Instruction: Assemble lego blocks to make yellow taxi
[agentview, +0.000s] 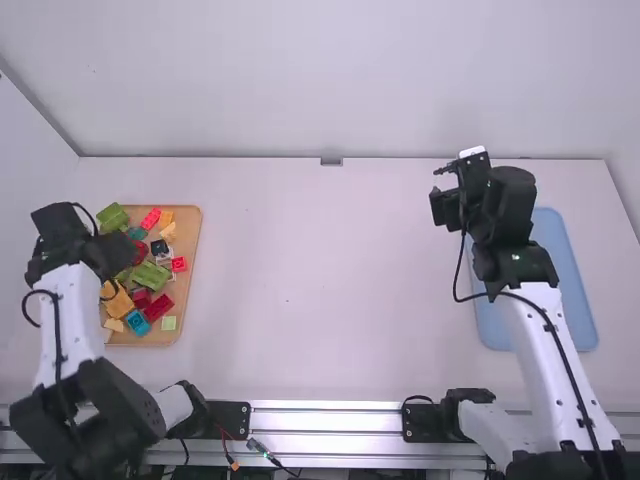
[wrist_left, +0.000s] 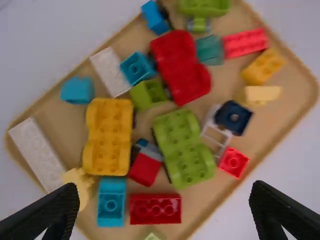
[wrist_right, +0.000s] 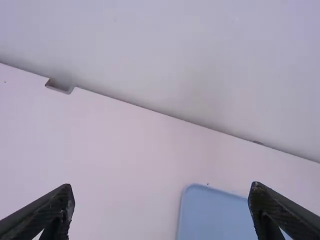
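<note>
The left tool (agentview: 62, 238) is wide open by the brown tray (agentview: 191, 270). The toy blocks (wrist_left: 155, 209), with a yellow car piece (wrist_left: 108, 137), lie on it. The right tool (agentview: 448, 205) is wide open near the blue tray (agentview: 574, 275).

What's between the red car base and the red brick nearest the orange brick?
A dark teal brick sits between the red car base and that red brick; the left wrist view shows it.
</note>
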